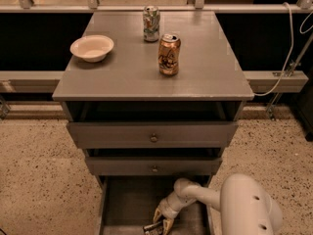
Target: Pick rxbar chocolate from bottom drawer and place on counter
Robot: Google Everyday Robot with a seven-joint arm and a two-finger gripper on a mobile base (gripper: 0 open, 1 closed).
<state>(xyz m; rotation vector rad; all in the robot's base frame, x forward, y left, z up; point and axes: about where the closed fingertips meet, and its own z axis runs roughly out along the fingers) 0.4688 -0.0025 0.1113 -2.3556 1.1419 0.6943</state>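
Single camera, high in front of the cabinet, faces it and tilts down over worktop and open bottom drawer. Arm nearest, lower right. Gripper inside that drawer, at the bottom edge.

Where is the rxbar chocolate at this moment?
In the camera view, the rxbar chocolate is inside the open bottom drawer, at the picture's lower edge near the middle, right at the gripper, which is in that drawer too.
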